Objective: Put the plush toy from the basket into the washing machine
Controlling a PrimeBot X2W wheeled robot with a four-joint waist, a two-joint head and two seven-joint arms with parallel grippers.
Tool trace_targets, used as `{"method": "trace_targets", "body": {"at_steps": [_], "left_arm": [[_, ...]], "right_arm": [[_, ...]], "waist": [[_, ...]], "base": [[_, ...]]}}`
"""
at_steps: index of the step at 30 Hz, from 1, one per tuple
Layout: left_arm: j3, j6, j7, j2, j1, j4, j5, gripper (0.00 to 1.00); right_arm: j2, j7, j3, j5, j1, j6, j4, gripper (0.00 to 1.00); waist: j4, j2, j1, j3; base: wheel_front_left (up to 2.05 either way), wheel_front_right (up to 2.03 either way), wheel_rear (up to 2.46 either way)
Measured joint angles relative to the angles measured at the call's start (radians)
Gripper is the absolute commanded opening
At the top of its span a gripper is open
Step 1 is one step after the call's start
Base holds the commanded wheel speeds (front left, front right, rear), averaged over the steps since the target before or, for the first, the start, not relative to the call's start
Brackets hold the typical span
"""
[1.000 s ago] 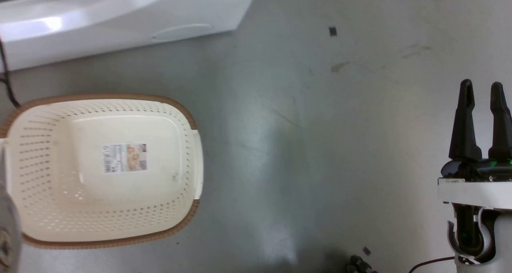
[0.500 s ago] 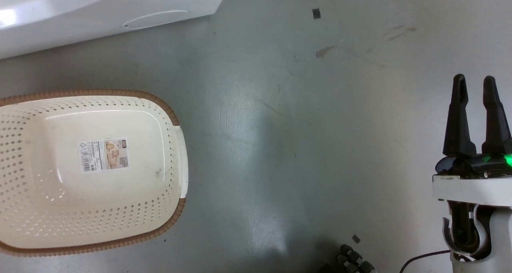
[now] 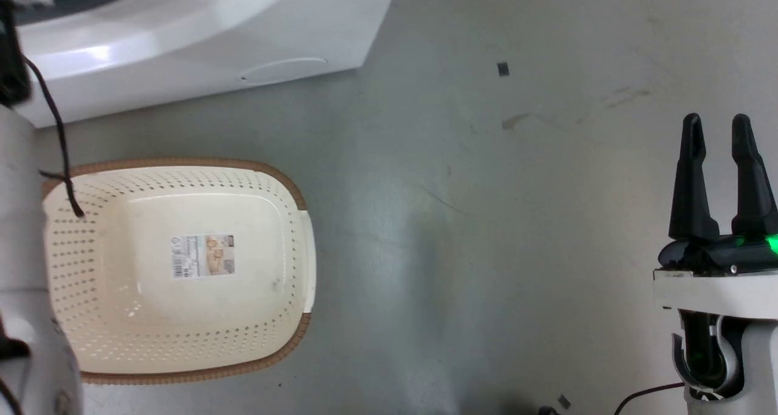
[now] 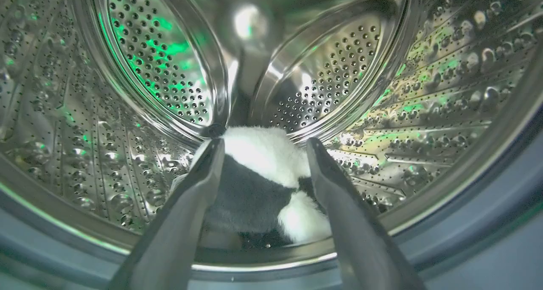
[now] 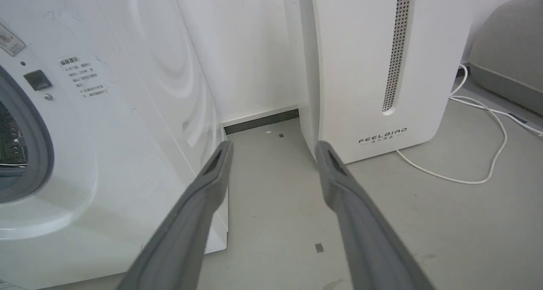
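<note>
Overhead, basket (image 3: 307,263); at left wrist, plush toy (image 4: 263,158) inside washing machine (image 4: 424,94).

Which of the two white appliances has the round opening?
The washing machine, on the left of the right wrist view: a grey gasket rings its opening. The FEELBIRD appliance beside it has a flat front with a perforated strip.

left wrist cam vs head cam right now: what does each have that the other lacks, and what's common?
Left wrist: the inside of the drum, with the plush toy lying at its front bottom, seen between the fingers of the open left end effector.
Head: the basket on the floor, a sticker on its bottom, and the open right end effector at the lower right.
Both: the washing machine, its white shell in the head view and its drum in the left wrist view.
</note>
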Motion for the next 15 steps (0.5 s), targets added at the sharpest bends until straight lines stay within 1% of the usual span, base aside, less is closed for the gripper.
{"method": "trace_targets", "body": {"at_steps": [5, 15], "left_arm": [[0.000, 0.001, 0.000, -0.052, 0.143, -0.092, 0.002, 1.00], [-0.001, 0.026, 0.000, -0.150, 0.399, -0.288, 0.028, 1.00]], "right_arm": [[0.000, 0.000, -0.006, -0.023, 0.017, 0.000, 0.001, 1.00], [0.000, 0.000, -0.013, -0.109, 0.068, 0.000, 0.005, 1.00]], "waist": [[0.033, 0.0000, 0.0000, -0.061], [0.105, 0.0000, -0.0002, -0.189]], "base": [[0.00, 0.00, 0.00], [0.00, 0.00, 0.00]]}}
